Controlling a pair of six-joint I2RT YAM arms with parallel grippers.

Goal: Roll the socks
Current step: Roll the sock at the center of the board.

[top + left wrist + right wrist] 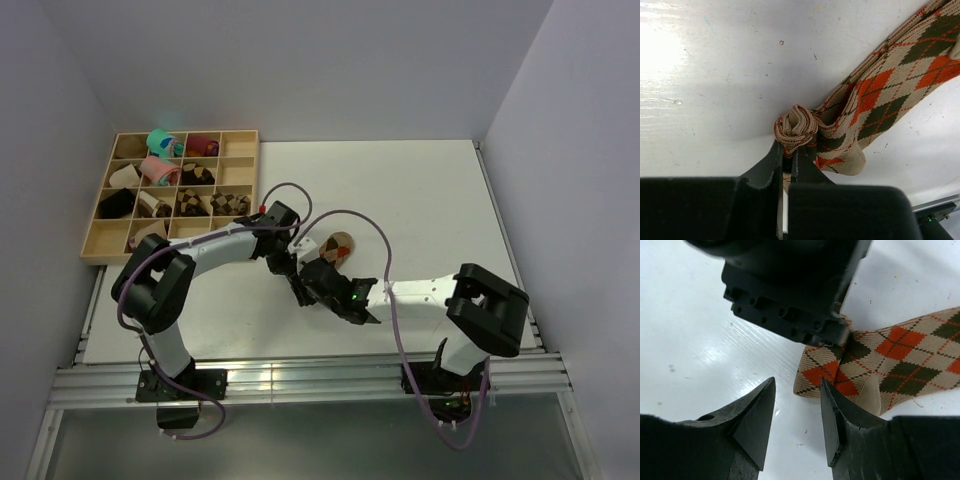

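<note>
**Left gripper** [788, 156]: my jaws are closed almost to touching and pinch the rolled end [795, 127] of the socks [880, 100]. The rolled end is a tight coil of ribbed fabric sitting just beyond my fingertips. The unrolled length runs away from it, lying flat, tan with dark brown and orange-red diamonds.

**Right gripper** [797, 385]: my jaws stand parted by a clear gap and hold nothing. A folded corner of the socks lies just past the tips. One of my fingers [832, 405] overlaps the edge of that corner in the wrist view; I cannot tell whether it touches the fabric. The black body of my left gripper fills the upper part of the same view, directly over the coil.

**Overhead view:** both my grippers meet tip to tip at the near end of the socks. The socks lie on the white table [420, 190], to the right of the wooden tray [105, 252]. They are about level with the tray's front row and well apart from its right wall.

**Tray:** its compartments hold a teal roll [160, 142], a maroon roll [203, 146] and a pink roll [160, 170] toward the back. Brown-and-cream argyle rolls [228, 203] sit nearer the front.

**Cables:** purple cables [395, 320] loop off both my arms, to the right of the tray.
</note>
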